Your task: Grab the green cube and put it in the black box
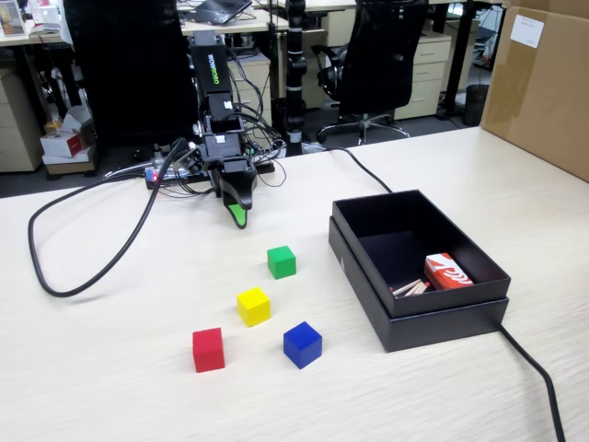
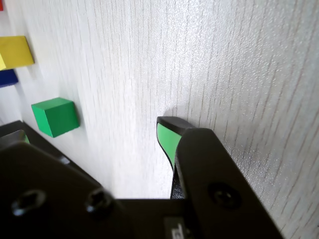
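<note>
Cubes lie loose on the table [image 1: 110, 387]: we see the green cube [image 1: 282, 261] nearest the gripper [image 1: 238, 214] yet clear of it, with yellow [image 1: 253, 306], red [image 1: 208, 350] and blue [image 1: 302, 344] ones nearer the camera. Our gripper points down at the tabletop, tip low; only one green-tipped jaw shows clearly, so we cannot tell whether it is parted. Right of the cubes in the fixed view sits the black box [image 1: 368, 276], holding a red packet [image 1: 447, 272].

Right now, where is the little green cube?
In the fixed view the green cube sits on the table between the claw and the yellow cube, left of the black box.
</note>
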